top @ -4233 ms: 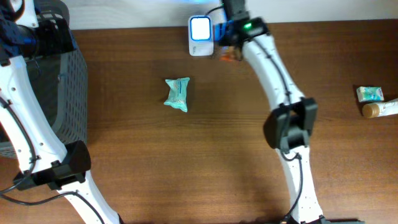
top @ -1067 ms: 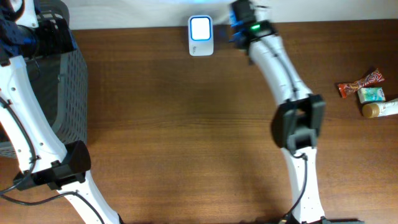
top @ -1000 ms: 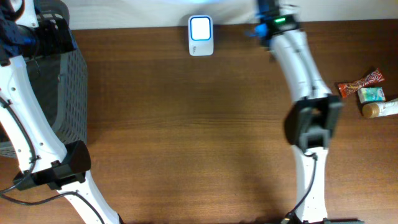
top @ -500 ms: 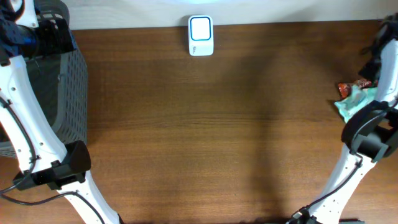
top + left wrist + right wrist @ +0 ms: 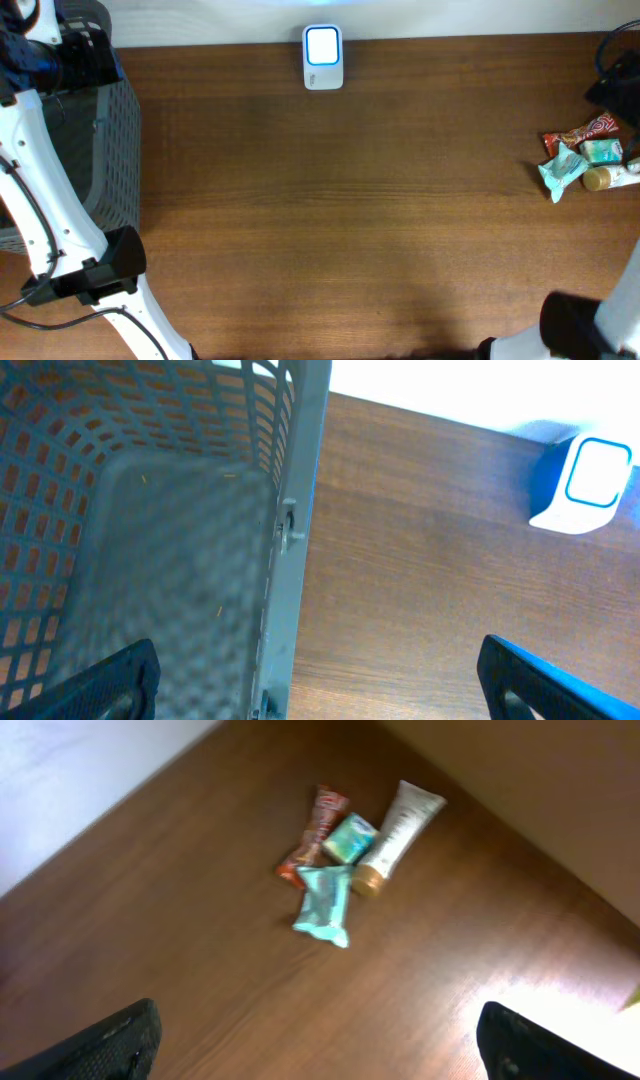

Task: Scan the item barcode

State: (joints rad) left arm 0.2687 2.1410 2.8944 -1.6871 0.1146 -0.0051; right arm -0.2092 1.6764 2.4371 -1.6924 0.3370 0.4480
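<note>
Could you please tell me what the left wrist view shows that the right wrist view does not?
Only the left wrist view shows the basket and the scanner. Only the right wrist view shows the teal packet, snack bar, small box and tube clustered together. Both show the brown table, and the left end effector and right end effector each appear open, fingers at the bottom corners.

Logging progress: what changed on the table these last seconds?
The teal packet went from mid-table to the right edge, beside the red snack bar, itself moved there from the scanner. The right gripper, now open, swung right above them. Scanner, basket, left arm unchanged.
</note>
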